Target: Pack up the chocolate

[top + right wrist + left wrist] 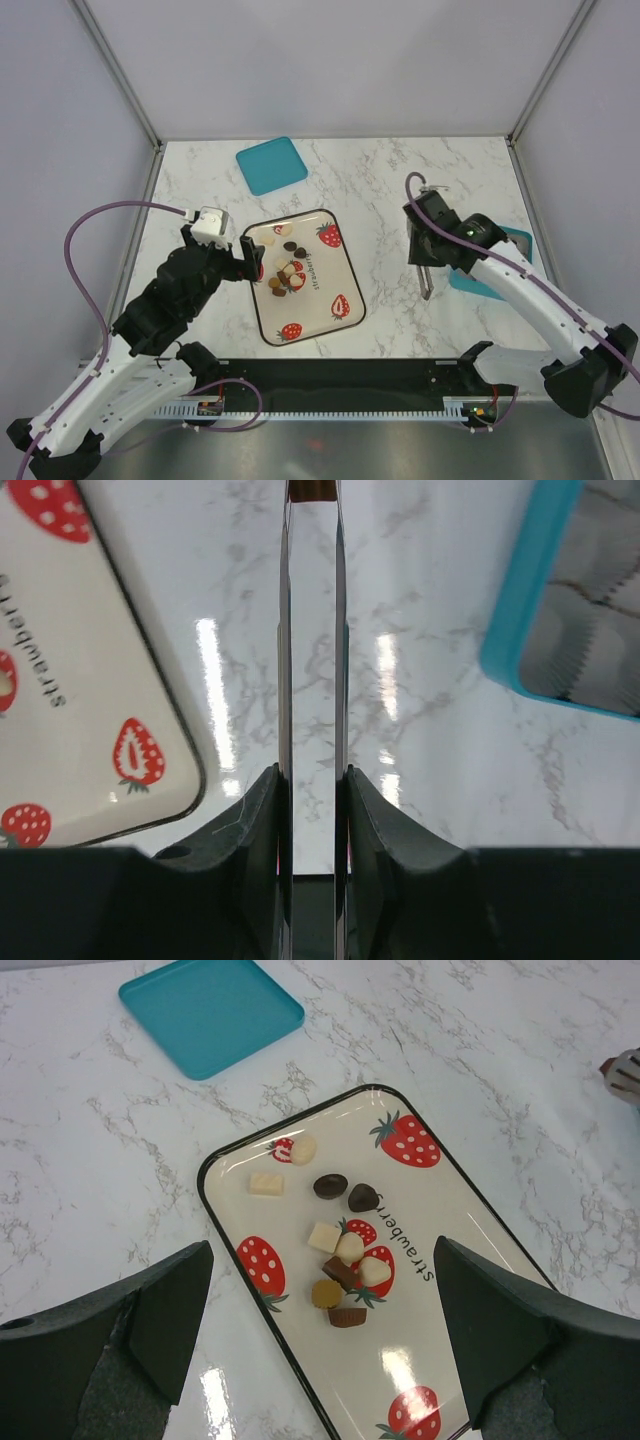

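- Chocolate (349, 1248) looks wholly unpacked so far. About ten small dark, tan and cream pieces lie loose on the tray (450, 1220), gathered around its middle and far half.
- Your left end effector (252, 260) is nearest, hovering at the tray's left rim, spread wide and holding nothing. In its wrist view the pieces sit between and beyond the two fingers, and none is touched.
- Your right end effector (311, 780) is well apart from the pieces, over bare worktop (400, 190) between the tray's right edge and the box (520, 580). It is clamped on a pair of tongs (428, 283) that reach out ahead of its fingers.
- A brown patch shows at the tongs' far tip in the right wrist view. You cannot tell whether that is a piece or only the tip itself.
- The box lies at the right, partly under the right arm. What shows of its inside is a pleated liner with no piece visible, so I judge nearly every transfer is left to do.
- Farthest off, a teal lid (271, 164) lies flat on the worktop beyond the tray, so closing the box probably remains too.
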`<action>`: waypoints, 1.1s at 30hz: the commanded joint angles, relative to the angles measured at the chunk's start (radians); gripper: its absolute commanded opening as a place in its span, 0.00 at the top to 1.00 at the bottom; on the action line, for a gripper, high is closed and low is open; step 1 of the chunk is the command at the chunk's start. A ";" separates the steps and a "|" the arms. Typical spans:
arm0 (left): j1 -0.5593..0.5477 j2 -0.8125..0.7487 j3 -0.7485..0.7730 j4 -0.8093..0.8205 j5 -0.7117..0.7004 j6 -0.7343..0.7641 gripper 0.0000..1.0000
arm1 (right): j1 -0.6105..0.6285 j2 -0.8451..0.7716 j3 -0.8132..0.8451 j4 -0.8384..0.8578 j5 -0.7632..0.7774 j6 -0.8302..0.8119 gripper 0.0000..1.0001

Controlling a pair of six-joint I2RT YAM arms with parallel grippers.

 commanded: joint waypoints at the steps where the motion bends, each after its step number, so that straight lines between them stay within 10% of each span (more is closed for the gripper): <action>1: 0.001 -0.009 0.004 0.037 0.012 0.019 0.00 | -0.119 -0.085 -0.026 -0.142 0.047 -0.011 0.67; 16: 0.001 -0.023 0.002 0.037 0.029 0.012 0.00 | -0.654 -0.125 -0.112 -0.159 0.009 -0.209 0.67; 33: 0.003 -0.023 0.002 0.037 0.025 0.011 0.00 | -0.797 -0.076 -0.173 -0.050 -0.075 -0.241 0.65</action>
